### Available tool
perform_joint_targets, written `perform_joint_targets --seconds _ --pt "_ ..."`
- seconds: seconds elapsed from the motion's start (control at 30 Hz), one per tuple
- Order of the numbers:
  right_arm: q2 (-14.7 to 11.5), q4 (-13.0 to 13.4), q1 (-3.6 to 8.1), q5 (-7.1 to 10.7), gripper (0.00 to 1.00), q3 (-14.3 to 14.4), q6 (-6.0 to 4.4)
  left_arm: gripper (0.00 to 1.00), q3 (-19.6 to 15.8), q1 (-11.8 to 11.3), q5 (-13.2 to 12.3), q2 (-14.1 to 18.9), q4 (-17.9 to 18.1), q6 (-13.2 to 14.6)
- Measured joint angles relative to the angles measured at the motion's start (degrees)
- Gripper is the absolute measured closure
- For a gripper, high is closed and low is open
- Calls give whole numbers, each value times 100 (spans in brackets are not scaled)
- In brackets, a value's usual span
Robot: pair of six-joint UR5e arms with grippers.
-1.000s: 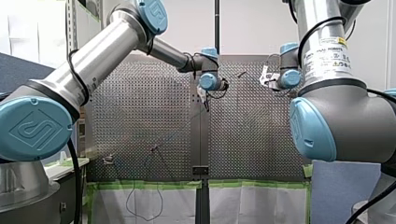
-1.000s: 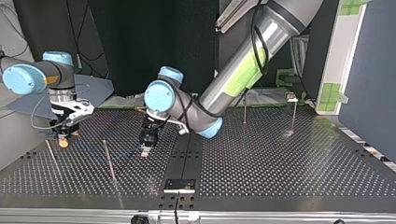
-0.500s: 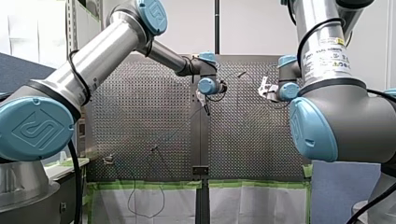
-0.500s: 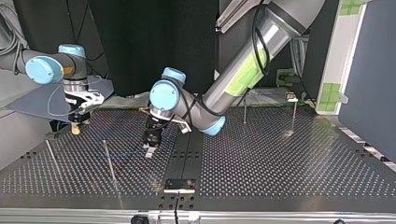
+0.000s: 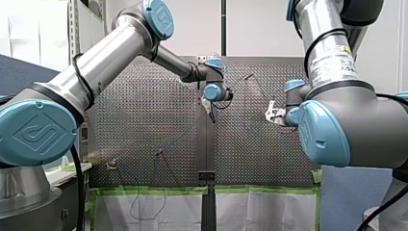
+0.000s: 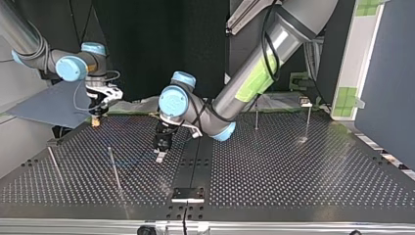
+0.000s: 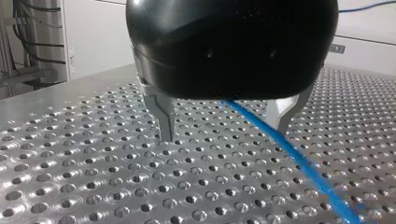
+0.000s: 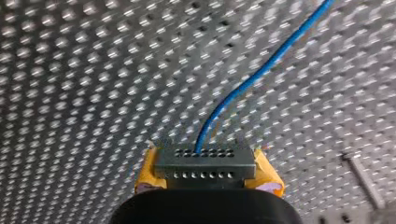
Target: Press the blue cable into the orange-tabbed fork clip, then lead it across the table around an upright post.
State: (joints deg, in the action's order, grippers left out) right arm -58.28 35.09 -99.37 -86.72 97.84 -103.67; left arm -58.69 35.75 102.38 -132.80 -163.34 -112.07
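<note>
Between the parted metal fingers of my black left gripper (image 7: 224, 134), the thin blue cable (image 7: 299, 160) runs lengthwise ahead, unclamped, while my yellow-padded right gripper (image 8: 205, 163) holds the grey block at the cable's end.

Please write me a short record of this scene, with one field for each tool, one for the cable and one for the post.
left tool: open, its metal fingers apart, just above the table
right tool: yellow pads, gripping the grey block at the blue cable's end
blue cable: also passes between the left tool's fingers, not clamped there
upright post: thin rod at the top view's left, nearer the camera than both tools
</note>
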Motion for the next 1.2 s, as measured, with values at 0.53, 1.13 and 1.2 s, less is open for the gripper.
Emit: perform_joint_targets --seconds 0.53,1.13,1.2 --pt "748 788 115 -63 100 85 252 4 1 6 40 -3 -32 16" --pt "1586 1455 359 -68 100 83 206 4 0 48 84 1 -42 10" --pt "1668 1513 388 -67 100 83 170 4 0 49 84 -1 -46 10"
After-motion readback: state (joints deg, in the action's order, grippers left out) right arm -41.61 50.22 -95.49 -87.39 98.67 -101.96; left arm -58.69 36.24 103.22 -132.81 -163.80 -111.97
